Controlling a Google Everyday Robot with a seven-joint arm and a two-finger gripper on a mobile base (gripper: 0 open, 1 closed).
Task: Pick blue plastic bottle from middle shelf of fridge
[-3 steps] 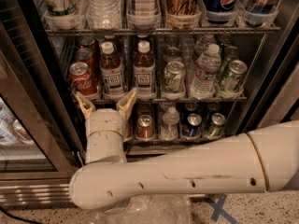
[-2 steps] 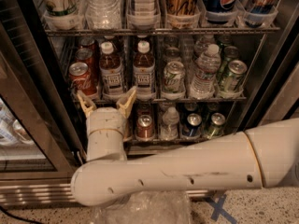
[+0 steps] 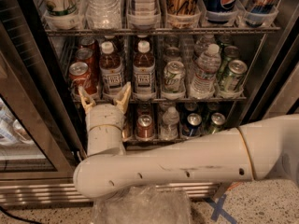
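The fridge (image 3: 37, 120) stands open before me, its glass door swung to the left. On the middle shelf (image 3: 182, 98) two blue plastic bottles of brown liquid with white caps stand side by side, one on the left (image 3: 111, 71) and one on the right (image 3: 144, 71). Red cans (image 3: 81, 76) stand left of them, and green cans (image 3: 173, 77) and a clear water bottle (image 3: 204, 71) stand to the right. My gripper (image 3: 105, 97) is open, its tan fingertips (image 3: 123, 95) pointing up just below and in front of the left bottle, touching nothing.
The top shelf (image 3: 159, 30) holds large bottles and cups in clear trays. The lower shelf holds short cans (image 3: 145, 126) and a small clear bottle (image 3: 169, 123). My white arm (image 3: 187, 162) crosses the foreground. The glass door (image 3: 18, 125) is at the left. Blue tape (image 3: 218, 208) marks the floor.
The arm has shifted very slightly; the gripper stays open at the same place below the left bottle. Nothing on the shelves has moved.
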